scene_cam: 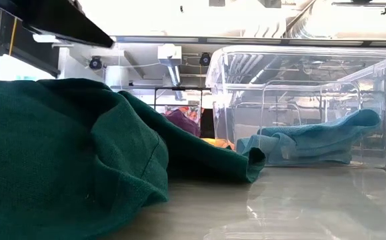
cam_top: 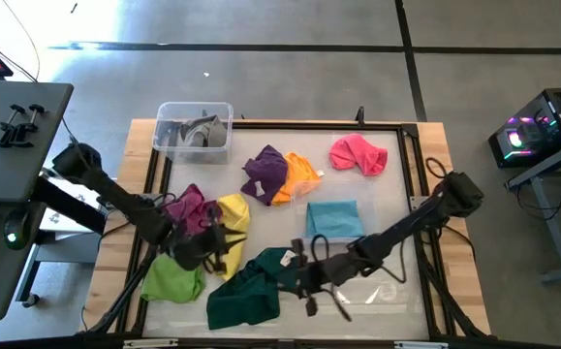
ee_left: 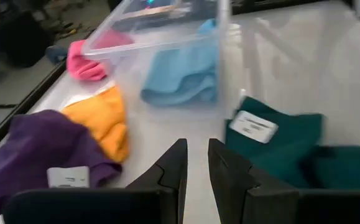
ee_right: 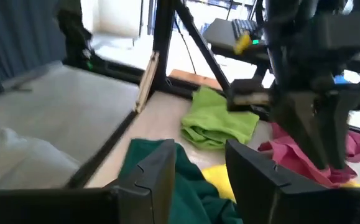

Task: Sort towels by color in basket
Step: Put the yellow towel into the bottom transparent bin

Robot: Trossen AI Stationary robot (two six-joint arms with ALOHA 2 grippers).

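Observation:
My left gripper point(cam_top: 217, 242) point(ee_left: 196, 155) hangs open by a narrow gap, empty, by the yellow towel point(cam_top: 233, 215) and the magenta towel point(cam_top: 188, 208). My right gripper point(cam_top: 304, 271) point(ee_right: 198, 168) is open over the right edge of the dark green towel point(cam_top: 246, 291) point(ee_right: 186, 186), which shows between its fingers. The lime green towel point(cam_top: 173, 281) lies at the near left. Purple point(cam_top: 264, 173), orange point(cam_top: 299, 177) and pink point(cam_top: 358, 153) towels lie farther back. The light blue towel point(cam_top: 334, 218) point(scene_cam: 313, 140) shows through a clear bin's walls. The grey towel point(cam_top: 198, 129) lies in the far-left bin. My right gripper stands open above the dark green towel's bunched edge point(ee_right: 189, 180), coming level from the table's right. The fingers do not touch the cloth. The towel lies on the table. My left gripper touches nothing.
A clear plastic bin point(scene_cam: 299, 100) point(ee_left: 167, 37) stands at the table's middle right. A second clear bin point(cam_top: 195, 131) sits at the far left corner. A raised dark frame point(cam_top: 411, 194) borders the work area. Both arms reach in close together near the table's near middle.

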